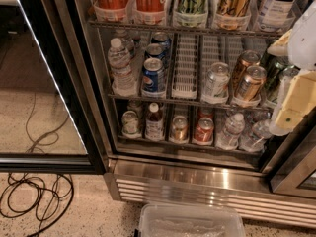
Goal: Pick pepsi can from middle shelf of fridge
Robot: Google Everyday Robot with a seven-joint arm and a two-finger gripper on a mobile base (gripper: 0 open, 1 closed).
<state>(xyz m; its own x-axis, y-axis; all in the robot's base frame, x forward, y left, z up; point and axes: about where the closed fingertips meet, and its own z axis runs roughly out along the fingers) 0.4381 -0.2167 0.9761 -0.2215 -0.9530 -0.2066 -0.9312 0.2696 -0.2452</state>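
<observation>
The fridge (197,181) stands open, its ribbed steel base at the bottom. The middle shelf (186,68) is a wire rack with white slotted lane trays. A blue pepsi can (153,75) stands at the front of the second lane from the left. Two more blue cans (157,52) line up behind it. My gripper (292,105), white and cream, is at the right edge of the view. It is in front of the shelf's right end and well apart from the pepsi can.
A water bottle (121,65) stands left of the pepsi can. A silver can (216,80) and bronze cans (249,83) stand to its right. The glass door (44,83) is swung open at left. Cables (34,196) and a clear plastic bin (190,221) lie on the floor.
</observation>
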